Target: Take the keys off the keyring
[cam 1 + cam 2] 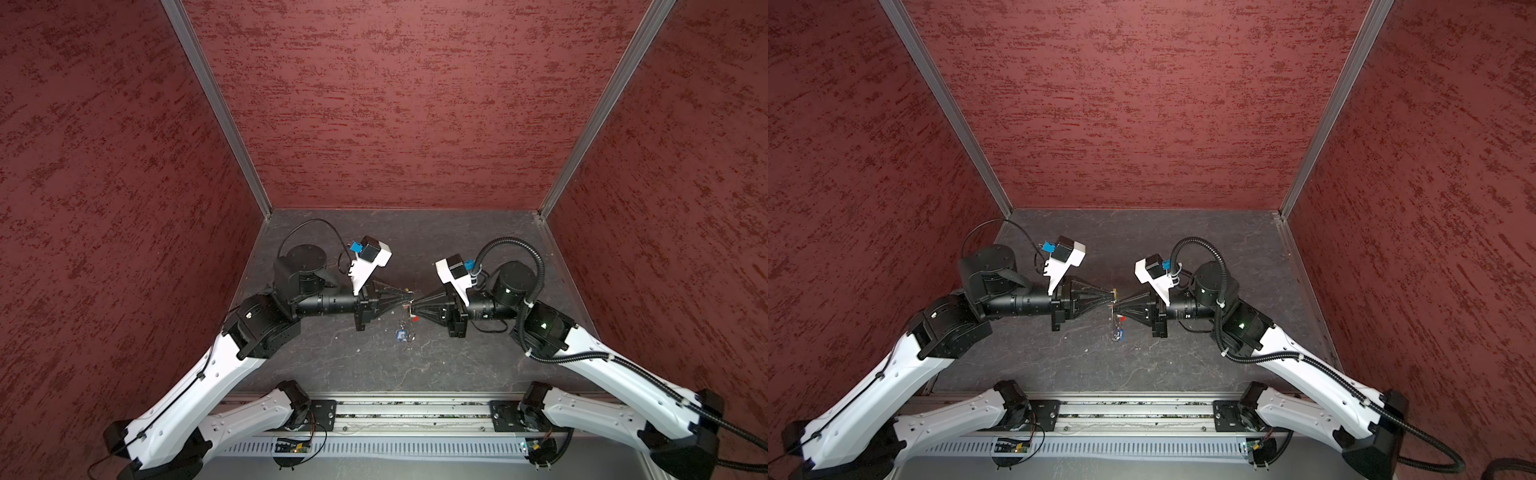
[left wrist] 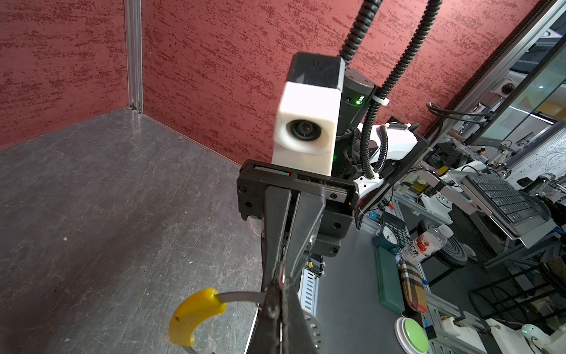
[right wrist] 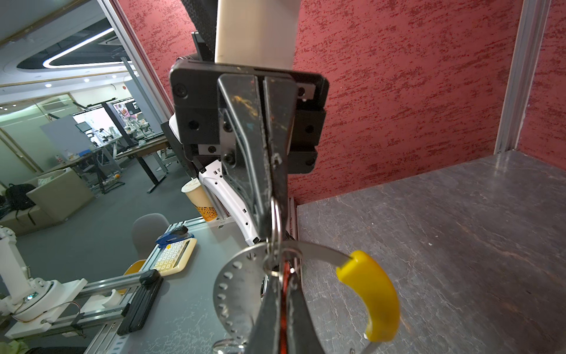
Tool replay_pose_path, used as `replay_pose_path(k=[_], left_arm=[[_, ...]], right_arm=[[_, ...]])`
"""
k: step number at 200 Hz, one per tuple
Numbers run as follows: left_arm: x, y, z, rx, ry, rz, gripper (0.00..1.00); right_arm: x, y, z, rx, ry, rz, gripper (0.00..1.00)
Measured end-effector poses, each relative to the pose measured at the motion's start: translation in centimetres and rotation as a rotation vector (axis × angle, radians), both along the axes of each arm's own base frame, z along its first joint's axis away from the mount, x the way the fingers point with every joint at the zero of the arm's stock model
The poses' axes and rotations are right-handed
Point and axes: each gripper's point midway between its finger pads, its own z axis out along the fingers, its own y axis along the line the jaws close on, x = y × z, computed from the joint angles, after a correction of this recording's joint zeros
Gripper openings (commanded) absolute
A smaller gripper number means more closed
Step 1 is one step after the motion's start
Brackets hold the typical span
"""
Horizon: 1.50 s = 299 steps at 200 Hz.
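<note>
Both grippers meet tip to tip above the middle of the dark table (image 1: pixel 332 357). My left gripper (image 1: pixel 409 296) (image 2: pixel 279 302) is shut on the keyring, pinching its silver band and ring beside the curved yellow section (image 2: pixel 193 315) (image 3: pixel 373 294). My right gripper (image 1: pixel 412 309) (image 3: pixel 283 294) is shut on the red-tagged key; red shows between its fingers. The red tag (image 1: pixel 414 319) (image 1: pixel 1122 318) peeks out under the right fingertips. The blue-tagged key (image 1: pixel 400 335) (image 1: pixel 1120 333) hangs lowest from small silver rings, free of both grippers. The dark key blades are too small to make out.
A silver perforated disc (image 3: pixel 235 294) hangs on the ring beside my right fingers. Red textured walls (image 1: pixel 374 124) close in three sides. An aluminium rail (image 1: pixel 395 415) runs along the front edge. The arms' elbows stand to either side.
</note>
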Motion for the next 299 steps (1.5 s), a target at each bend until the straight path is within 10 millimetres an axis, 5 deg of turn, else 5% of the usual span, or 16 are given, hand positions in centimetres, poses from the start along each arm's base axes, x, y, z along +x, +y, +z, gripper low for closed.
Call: replay_pose_path(k=[125, 201, 299], left_arm=[[0.2, 1.2, 1.3, -0.26, -0.144, 0.087, 0.0], [-0.6, 2.6, 4.0, -0.411, -0.232, 0.101, 0.0], [0.0, 3.2, 3.3, -0.489, -0.244, 0.156, 0.0]], right_arm=[[0.0, 1.6, 2.4, 0.049, -0.037, 0.03, 0.0], [-1.1, 3.6, 5.0, 0.08, -0.103, 0.07, 0.0], [-0.5, 3.8, 4.4, 0.154, -0.034, 0.002, 0.0]])
